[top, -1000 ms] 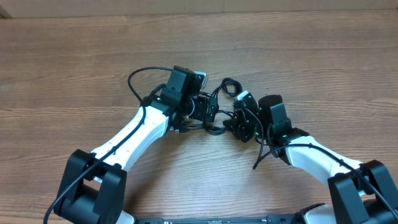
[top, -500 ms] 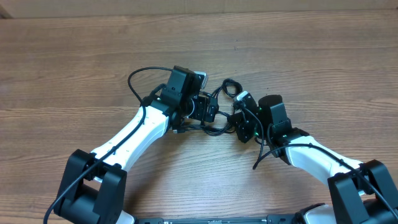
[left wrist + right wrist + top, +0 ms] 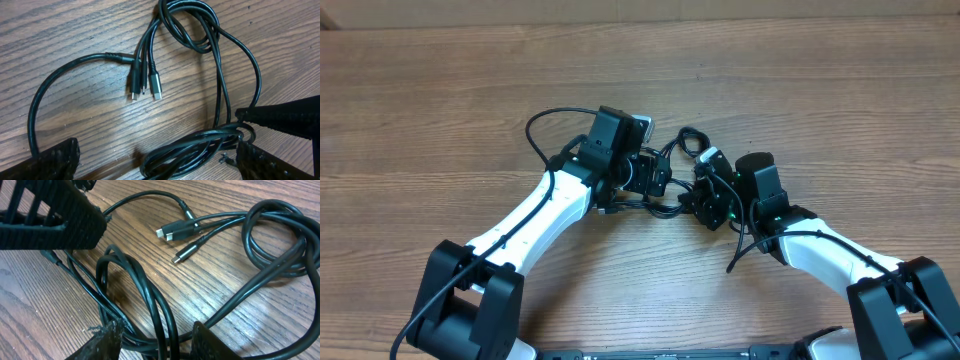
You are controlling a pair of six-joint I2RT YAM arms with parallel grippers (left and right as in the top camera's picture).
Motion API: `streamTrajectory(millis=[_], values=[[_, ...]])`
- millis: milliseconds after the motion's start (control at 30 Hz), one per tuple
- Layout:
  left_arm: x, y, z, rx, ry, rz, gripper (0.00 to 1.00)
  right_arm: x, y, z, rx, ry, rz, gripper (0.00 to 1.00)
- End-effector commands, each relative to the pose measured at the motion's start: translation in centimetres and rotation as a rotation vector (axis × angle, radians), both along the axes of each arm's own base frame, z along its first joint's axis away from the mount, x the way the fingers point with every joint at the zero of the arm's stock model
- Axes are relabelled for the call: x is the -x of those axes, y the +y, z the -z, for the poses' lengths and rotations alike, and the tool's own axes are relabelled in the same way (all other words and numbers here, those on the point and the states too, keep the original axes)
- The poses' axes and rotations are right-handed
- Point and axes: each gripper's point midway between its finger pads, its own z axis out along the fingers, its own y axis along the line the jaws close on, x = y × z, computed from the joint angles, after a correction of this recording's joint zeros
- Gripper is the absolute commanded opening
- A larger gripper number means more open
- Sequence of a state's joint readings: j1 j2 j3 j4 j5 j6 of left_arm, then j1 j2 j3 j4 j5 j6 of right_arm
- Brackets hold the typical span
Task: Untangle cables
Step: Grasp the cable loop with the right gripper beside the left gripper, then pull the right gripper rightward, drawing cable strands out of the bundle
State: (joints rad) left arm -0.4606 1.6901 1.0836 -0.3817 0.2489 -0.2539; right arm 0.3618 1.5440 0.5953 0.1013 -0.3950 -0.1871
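Cables [image 3: 688,138] bunched around mid-frame in the overhead view. Left gripper [image 3: 157,150] spread wide, right gripper [image 3: 157,330] part-spread around a loop, not pinching. Looks like the grab-a-strand step; needs one loop pinched, then a slow pull sideways.

White arms [image 3: 535,215]; black, seemingly ribbed hands [image 3: 658,180]

The cables [image 3: 670,209] lie bunched between left gripper [image 3: 656,178] and right gripper [image 3: 699,199].

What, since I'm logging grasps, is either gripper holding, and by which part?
Nothing, it seems. The left gripper stands wide open over the cables; the right gripper is open too, strands passing between its fingers unpinched.
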Motion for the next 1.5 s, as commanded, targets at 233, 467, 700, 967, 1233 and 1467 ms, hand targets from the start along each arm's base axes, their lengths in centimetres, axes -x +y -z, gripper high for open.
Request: streamTrajectory(millis=[233, 467, 700, 967, 1233, 1467], values=[[-0.3, -0.2, -1.1, 0.012, -0.029, 0.013, 0.99, 0.0, 0.4, 1.2, 0.002, 0.02, -0.015, 0.45], [-0.3, -0.2, -1.1, 0.012, -0.029, 0.013, 1.0, 0.2, 1.1, 0.9, -0.037, 0.022, -0.05, 0.34], [-0.3, -0.2, -1.1, 0.012, -0.029, 0.013, 1.0, 0.3, 1.0, 1.4, -0.031, 0.036, -0.05, 0.11], [-0.3, -0.2, -1.1, 0.012, -0.029, 0.013, 1.0, 0.3, 1.0, 1.4, -0.061, 0.077, -0.006, 0.04], [-0.3, -0.2, -1.1, 0.012, -0.029, 0.013, 0.99, -1.4, -1.4, 0.9, -0.179, 0.205, 0.222, 0.04], [-0.3, -0.2, -1.1, 0.012, -0.029, 0.013, 0.99, -2.3, -3.7, -2.0, -0.486, 0.397, 0.333, 0.04]])
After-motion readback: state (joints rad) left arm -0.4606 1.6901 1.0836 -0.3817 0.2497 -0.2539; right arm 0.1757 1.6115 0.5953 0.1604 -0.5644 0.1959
